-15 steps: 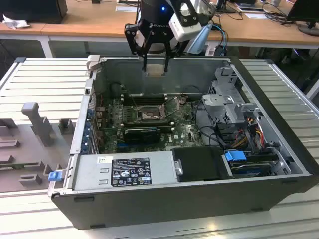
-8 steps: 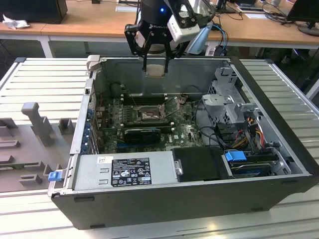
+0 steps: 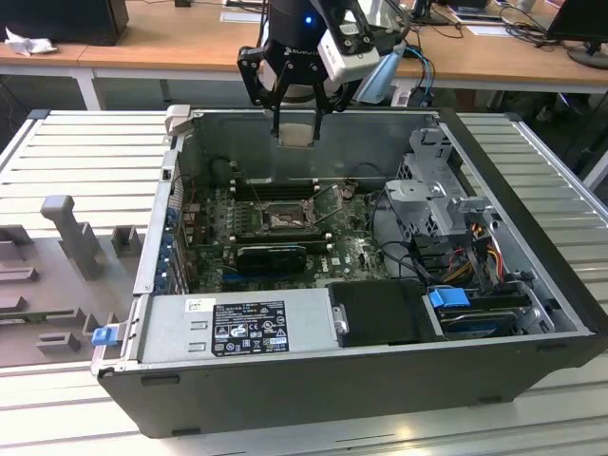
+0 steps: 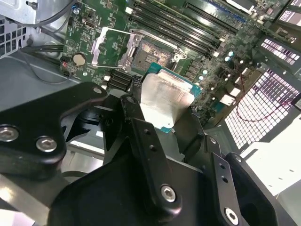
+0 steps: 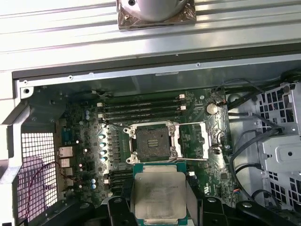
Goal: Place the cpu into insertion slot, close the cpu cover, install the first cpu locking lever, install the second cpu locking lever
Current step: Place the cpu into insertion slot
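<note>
Here, well below the jaws of the gripper (image 3: 296, 123), the insertion slot (image 5: 151, 140) lies uncovered. Between the jaws the cpu (image 5: 160, 195) is clamped by two opposite edges. The cpu cover (image 5: 194, 140) is folded open beside the slot. In my judgement, the chip should go down flat, its edges parallel to the slot.

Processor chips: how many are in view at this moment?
1. The chip is gripped in the claw, held above the open computer case and not yet in the empty socket. Parts of the case interior are hidden, so another cannot be ruled out.
</note>
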Motion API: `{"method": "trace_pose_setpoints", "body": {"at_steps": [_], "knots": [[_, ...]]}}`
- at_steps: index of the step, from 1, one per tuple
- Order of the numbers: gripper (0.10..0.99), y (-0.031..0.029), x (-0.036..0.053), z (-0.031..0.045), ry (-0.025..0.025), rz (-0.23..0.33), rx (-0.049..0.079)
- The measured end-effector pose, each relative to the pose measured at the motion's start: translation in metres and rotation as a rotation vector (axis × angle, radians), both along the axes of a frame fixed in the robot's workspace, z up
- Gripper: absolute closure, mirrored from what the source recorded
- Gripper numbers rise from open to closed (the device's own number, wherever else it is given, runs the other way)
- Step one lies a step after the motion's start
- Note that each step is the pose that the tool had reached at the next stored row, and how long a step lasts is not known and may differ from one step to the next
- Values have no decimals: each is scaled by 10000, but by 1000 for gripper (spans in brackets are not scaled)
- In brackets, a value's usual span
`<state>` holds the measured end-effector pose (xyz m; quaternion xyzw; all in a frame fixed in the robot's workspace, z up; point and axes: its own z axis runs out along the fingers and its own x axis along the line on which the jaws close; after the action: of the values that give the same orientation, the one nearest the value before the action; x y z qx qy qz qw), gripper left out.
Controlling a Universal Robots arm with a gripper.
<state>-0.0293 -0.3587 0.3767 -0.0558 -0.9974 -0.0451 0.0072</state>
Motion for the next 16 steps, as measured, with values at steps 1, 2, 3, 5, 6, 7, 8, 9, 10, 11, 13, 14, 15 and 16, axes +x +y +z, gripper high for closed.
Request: {"method": "trace_pose_setpoints", "body": {"at_steps": [1,2,3,5,6,7,8,9,10,11,13,14,15,16], "knots": [[557,0,0,-1,0,-33,0],[557,0,0,-2,0,-73,0],[557,0,0,-2,0,-94,0],[557,0,0,-3,0,-131,0],[557,0,0,-3,0,-151,0],[557,0,0,-4,0,-185,0],[557,0,0,-5,0,-212,0],[557,0,0,-5,0,-230,0],[557,0,0,-5,0,-259,0],[557,0,0,-5,0,-283,-1],[557,0,0,-6,0,-352,0],[557,0,0,-6,0,-384,0],[557,0,0,-6,0,-412,0],[557,0,0,-7,0,-436,0]]}}
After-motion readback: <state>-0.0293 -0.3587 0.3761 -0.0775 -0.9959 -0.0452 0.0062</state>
